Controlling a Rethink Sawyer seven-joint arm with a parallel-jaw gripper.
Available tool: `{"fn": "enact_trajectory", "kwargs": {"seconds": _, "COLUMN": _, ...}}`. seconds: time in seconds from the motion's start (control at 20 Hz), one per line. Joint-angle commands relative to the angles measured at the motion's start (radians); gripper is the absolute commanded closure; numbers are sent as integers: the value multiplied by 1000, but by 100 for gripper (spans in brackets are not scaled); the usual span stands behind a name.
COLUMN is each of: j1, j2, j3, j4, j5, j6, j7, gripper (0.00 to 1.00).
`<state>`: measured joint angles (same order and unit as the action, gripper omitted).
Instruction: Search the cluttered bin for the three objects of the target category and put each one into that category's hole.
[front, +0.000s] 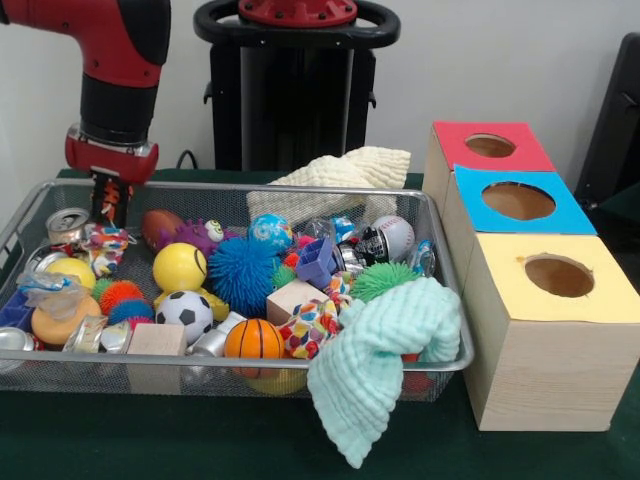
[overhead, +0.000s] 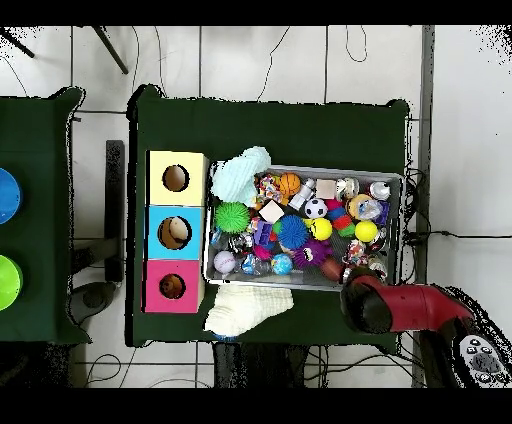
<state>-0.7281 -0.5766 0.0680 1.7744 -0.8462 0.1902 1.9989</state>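
Note:
A wire bin (front: 200, 366) holds mixed clutter: a yellow ball (front: 180, 267), a soccer ball (front: 184, 312), a small basketball (front: 254, 340), a baseball (front: 393, 236), a blue spiky ball (front: 243, 275), a metal can (front: 68, 225) and wooden blocks (front: 155, 340). Three boxes with round holes stand beside it: red (front: 490, 146), blue (front: 518, 201) and yellow (front: 558, 276). My gripper (front: 108, 205) hangs at the bin's far left corner, just above the can and a colourful wrapped item (front: 105, 245). In the overhead view the red arm (overhead: 395, 305) hides it.
A mint cloth (front: 385, 360) drapes over the bin's front right rim. A cream cloth (front: 345, 170) lies behind the bin, outside it. From above, the boxes (overhead: 175, 232) stand in a row left of the bin (overhead: 401, 215) on the green table.

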Motion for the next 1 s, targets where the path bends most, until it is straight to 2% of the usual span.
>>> {"fn": "enact_trajectory", "kwargs": {"seconds": 0.05, "j1": 3, "j2": -82, "j3": 144, "j4": 68, "j5": 94, "j6": 138, "j7": -49, "gripper": 100}}
{"fn": "enact_trajectory", "kwargs": {"seconds": 0.35, "j1": 49, "j2": -139, "j3": 141, "j4": 99, "j5": 150, "j6": 144, "j7": 9, "gripper": 100}}
{"fn": "enact_trajectory", "kwargs": {"seconds": 0.7, "j1": 84, "j2": -240, "j3": 145, "j4": 177, "j5": 267, "j6": 185, "j7": 41, "gripper": 100}}
{"fn": "enact_trajectory", "kwargs": {"seconds": 1.0, "j1": 135, "j2": -291, "j3": 124, "j4": 225, "j5": 346, "j6": 195, "j7": 76, "gripper": 100}}
